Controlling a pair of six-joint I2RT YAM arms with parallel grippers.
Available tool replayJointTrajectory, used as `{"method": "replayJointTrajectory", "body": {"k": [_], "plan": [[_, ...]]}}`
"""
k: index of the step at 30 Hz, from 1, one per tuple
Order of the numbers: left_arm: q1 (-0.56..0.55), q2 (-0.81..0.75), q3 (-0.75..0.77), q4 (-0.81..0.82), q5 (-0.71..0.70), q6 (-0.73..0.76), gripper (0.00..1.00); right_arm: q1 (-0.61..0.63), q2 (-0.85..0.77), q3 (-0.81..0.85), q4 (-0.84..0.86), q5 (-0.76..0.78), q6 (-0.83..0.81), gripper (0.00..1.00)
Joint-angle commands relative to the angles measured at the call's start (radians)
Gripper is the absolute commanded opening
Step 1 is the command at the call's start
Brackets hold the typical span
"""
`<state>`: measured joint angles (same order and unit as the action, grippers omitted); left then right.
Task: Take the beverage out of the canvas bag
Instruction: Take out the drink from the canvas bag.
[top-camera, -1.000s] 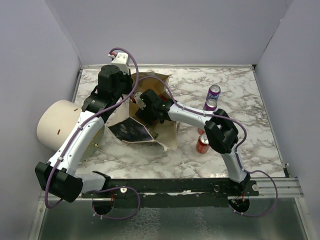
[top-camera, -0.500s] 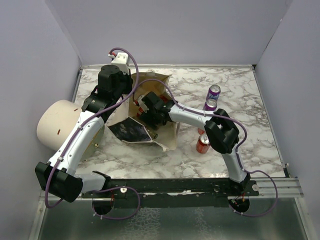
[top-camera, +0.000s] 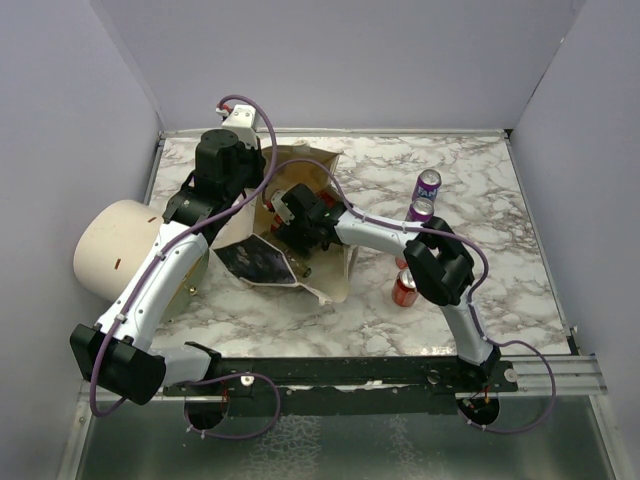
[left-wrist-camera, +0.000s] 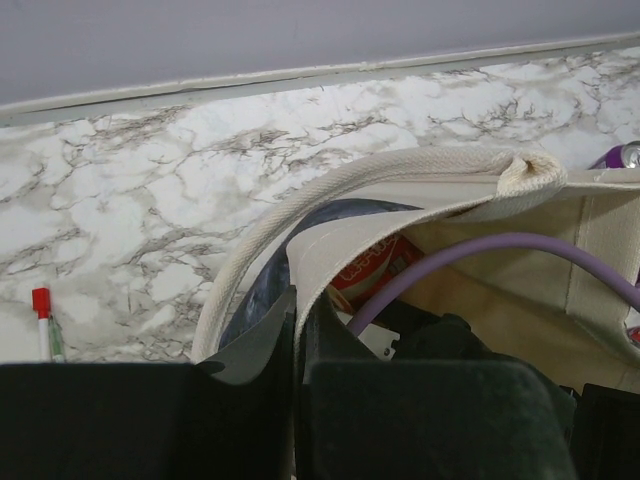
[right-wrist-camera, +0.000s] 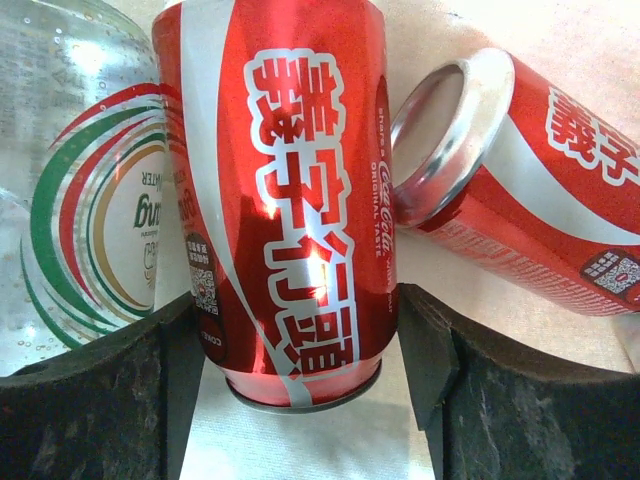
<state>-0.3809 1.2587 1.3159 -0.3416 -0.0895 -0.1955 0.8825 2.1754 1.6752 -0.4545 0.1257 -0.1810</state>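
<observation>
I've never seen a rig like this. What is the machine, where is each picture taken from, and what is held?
Two robot arms are bolted at the near edge of a marble table. The overhead picture looks down from behind them; the other two come from wrist cameras. The left end effector pinches the rim of the canvas bag. The right end effector is inside the bag, its fingers against both sides of a red can. Beside it are another red can and a clear bottle. Out on the table are a purple can, a second purple can, a third red can and, at the left, a cream cylinder.
</observation>
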Motion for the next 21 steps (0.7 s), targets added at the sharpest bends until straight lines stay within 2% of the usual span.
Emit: {"method": "replayJointTrajectory", "body": {"k": [1, 12, 21], "plan": [[0.002, -0.036, 0.004, 0.077, 0.031, -0.018, 0.00, 0.018, 0.027, -0.031, 0.120, -0.055, -0.041, 0.69], [0.001, -0.025, 0.006, 0.070, 0.027, -0.016, 0.00, 0.018, -0.029, -0.043, 0.141, -0.113, -0.094, 0.37], [0.002, -0.024, 0.005, 0.076, 0.027, -0.017, 0.00, 0.018, -0.131, -0.067, 0.124, -0.112, -0.083, 0.19]]}}
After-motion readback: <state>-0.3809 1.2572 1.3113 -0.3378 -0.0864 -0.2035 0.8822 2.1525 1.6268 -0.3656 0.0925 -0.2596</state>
